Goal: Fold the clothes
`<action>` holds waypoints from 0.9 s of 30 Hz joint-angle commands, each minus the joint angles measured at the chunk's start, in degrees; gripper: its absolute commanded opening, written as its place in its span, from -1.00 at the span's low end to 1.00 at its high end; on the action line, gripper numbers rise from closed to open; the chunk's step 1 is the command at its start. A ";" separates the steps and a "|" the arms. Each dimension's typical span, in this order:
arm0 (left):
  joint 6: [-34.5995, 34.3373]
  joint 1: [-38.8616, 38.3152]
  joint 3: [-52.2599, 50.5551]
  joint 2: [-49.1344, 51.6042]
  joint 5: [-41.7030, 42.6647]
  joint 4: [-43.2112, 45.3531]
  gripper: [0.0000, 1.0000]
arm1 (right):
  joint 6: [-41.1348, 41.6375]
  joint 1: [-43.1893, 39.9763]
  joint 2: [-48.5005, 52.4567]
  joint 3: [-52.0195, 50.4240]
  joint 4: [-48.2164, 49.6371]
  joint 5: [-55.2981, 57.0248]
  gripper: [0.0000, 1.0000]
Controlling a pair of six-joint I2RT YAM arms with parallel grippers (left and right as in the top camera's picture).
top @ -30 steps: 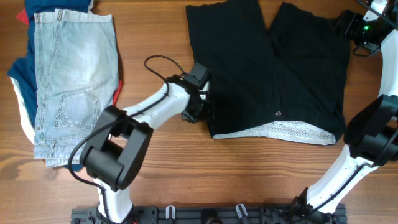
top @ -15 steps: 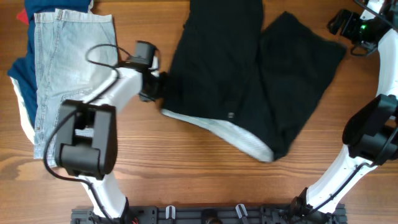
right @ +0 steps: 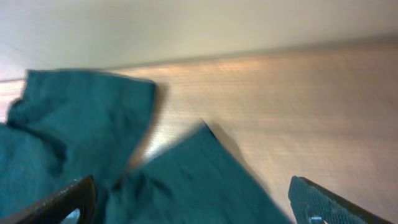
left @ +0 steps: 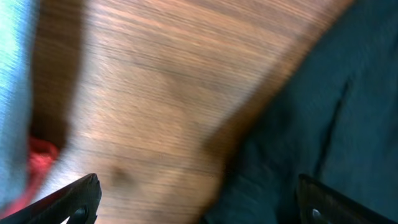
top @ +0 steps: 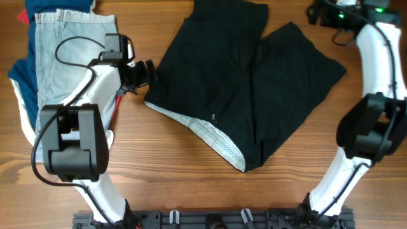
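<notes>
The clothes, a pair of black shorts (top: 254,83), lie spread diagonally across the middle of the table. Their white speckled waistband lining (top: 203,130) is turned out along the lower left edge. My left gripper (top: 145,73) is open just left of the waistband corner, holding nothing. In the left wrist view the left gripper (left: 199,202) spans bare wood on its left and the dark cloth (left: 323,124) on its right. My right gripper (top: 313,14) is open at the far top right, and in its own view the right gripper (right: 193,202) hovers over the leg hems (right: 186,186).
Light-blue denim shorts (top: 73,70) lie at the far left on navy, red and white garments (top: 22,76). A bit of red cloth (left: 40,155) shows near my left fingers. The table's far edge meets a pale wall (right: 249,25).
My left gripper dragged the shorts' waistband corner leftward, turning the shorts diagonal, then opened and let go. My right gripper moved left along the far edge, still open.
</notes>
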 commanded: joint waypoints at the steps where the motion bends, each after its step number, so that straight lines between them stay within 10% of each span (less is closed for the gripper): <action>1: 0.74 -4.83 2.05 -4.81 1.03 -2.60 0.99 | -2.25 4.70 6.12 0.15 6.34 -1.57 0.90; 19: -0.85 -14.75 2.05 -8.66 -1.99 -5.92 0.99 | 10.23 12.59 24.57 0.17 33.77 -1.75 0.84; 27: -0.85 -14.75 2.05 -8.66 -1.99 -6.10 0.99 | 12.76 12.94 26.40 0.17 36.26 -1.92 0.42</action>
